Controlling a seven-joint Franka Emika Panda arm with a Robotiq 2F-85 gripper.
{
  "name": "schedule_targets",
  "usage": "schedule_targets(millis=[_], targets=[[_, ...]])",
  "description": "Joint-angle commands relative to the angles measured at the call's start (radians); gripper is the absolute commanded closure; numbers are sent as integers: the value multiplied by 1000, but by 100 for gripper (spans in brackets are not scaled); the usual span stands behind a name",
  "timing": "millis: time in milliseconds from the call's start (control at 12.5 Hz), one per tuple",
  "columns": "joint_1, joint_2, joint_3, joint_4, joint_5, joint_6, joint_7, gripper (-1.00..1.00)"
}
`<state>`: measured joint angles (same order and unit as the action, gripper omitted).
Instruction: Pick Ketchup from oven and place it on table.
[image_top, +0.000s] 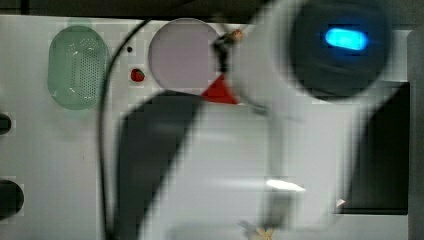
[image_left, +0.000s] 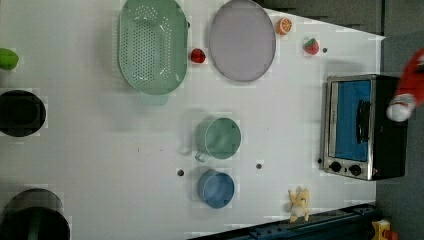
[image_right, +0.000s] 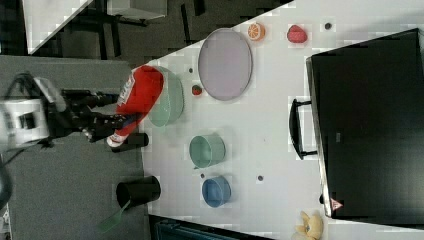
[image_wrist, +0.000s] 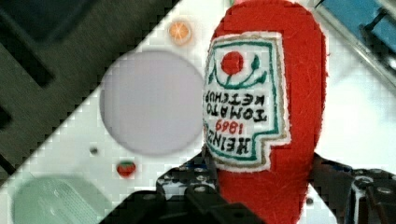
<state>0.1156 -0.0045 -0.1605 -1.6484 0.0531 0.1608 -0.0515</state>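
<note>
we have the ketchup pinched between the fingers of the gripper, clamped near its white cap end and carried in the air, off the oven. in the right view its long axis runs slantwise, the cap toward the gripper and the fat red base pointing away. for a good placement we should bring it over a bare stretch of the table, away from the green cup and colander, lower until it rests, then release.
</note>
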Motion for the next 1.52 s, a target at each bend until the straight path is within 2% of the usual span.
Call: schedule_targets(millis=[80,240,480,640,880,1040,1120,1360,1520], targets=[[3,49,42,-137,-13,-7,131,-29],[4,50,65,-265,-20,69,218,-29],[3,79,58,-470,-20,309,232,-29],[2,137,54,-567,-20,463,232,-29],[2,253,53,-616,-20,650,232,-29],[2,312,51,-620,-20,707,231,-29],[2,334,49,-624,-20,721,232,-35],[3,357,42,-624,-20,778,231,-97],[5,311,42,-618,-20,779,235,-100]])
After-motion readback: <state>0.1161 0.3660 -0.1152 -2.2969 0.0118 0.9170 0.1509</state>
